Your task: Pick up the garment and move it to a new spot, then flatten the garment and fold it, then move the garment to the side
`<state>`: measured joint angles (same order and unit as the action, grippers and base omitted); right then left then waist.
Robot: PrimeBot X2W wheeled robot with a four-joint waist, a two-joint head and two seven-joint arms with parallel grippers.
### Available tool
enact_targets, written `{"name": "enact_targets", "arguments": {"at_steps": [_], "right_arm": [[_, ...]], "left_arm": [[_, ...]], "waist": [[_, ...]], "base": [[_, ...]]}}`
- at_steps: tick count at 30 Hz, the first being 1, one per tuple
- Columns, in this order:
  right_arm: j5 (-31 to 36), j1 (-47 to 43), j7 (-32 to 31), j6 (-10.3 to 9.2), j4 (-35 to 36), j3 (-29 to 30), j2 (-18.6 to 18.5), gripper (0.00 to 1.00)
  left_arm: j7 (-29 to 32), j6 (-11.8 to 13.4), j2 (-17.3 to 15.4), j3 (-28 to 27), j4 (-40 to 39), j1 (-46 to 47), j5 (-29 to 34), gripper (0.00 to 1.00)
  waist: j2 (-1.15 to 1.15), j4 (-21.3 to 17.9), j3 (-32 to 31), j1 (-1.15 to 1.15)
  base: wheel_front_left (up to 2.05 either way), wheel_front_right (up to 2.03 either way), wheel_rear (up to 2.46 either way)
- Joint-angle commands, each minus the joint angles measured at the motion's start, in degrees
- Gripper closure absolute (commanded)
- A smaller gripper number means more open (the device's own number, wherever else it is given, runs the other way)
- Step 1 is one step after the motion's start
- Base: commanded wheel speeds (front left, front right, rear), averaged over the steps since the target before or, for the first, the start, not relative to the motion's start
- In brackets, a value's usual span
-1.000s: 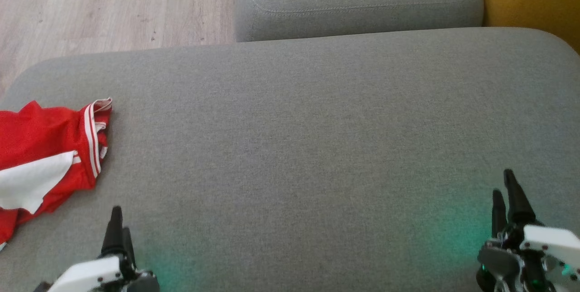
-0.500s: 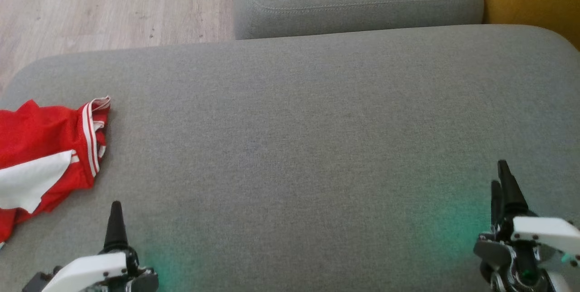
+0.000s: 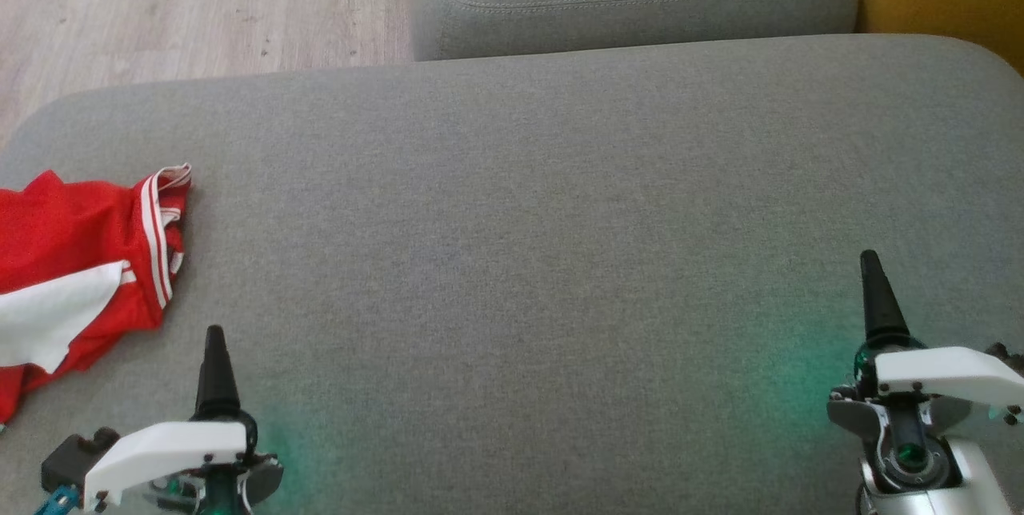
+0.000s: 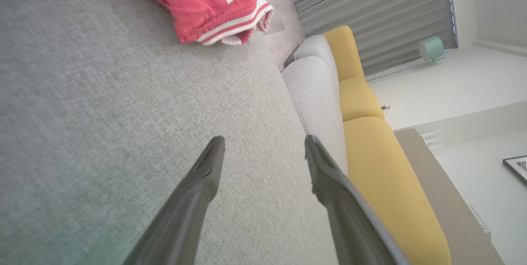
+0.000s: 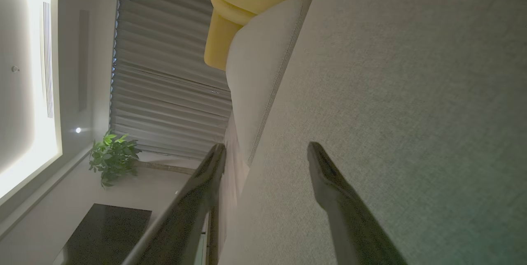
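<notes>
left pincer (image 4: pixel 264 143) and right pincer (image 5: pixel 267 146) hover low over grey seat cushion (image 3: pixel 520 259), both spread wide, empty. red-and-white garment (image 3: pixel 68 239) lies bunched at cushion's left edge, apart from left pincer. pick-up likely next: pinch a thick fold, lift clear, carry toward bare middle.

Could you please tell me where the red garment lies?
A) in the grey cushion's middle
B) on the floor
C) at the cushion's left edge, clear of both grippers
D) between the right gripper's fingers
C: the red garment lies bunched at the grey cushion's left edge, apart from the left gripper.
</notes>
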<state>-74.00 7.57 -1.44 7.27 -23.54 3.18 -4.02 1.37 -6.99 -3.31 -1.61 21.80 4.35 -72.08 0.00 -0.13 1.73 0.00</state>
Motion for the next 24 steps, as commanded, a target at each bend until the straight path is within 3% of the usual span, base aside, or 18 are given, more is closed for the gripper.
{"name": "enact_targets", "arguments": {"at_steps": [1,24], "right_arm": [[2.04,3.54,0.84,0.07,1.46,-0.84,-1.09,0.00],[19.13,6.59,4.55,0.10,-0.82,-4.41,-1.31,0.00]], "left_arm": [[-0.80,0.28,-1.25,0.04,-1.56,3.19,2.13,0.00],[-4.50,1.39,-1.51,1.70,0.24,5.15,19.02,0.00]], "waist": [[0.00,-0.01,0.05,0.00],[0.00,-0.19,1.13,0.00]], "base": [[0.00,0.00,0.00],[0.00,0.00,0.00]]}}
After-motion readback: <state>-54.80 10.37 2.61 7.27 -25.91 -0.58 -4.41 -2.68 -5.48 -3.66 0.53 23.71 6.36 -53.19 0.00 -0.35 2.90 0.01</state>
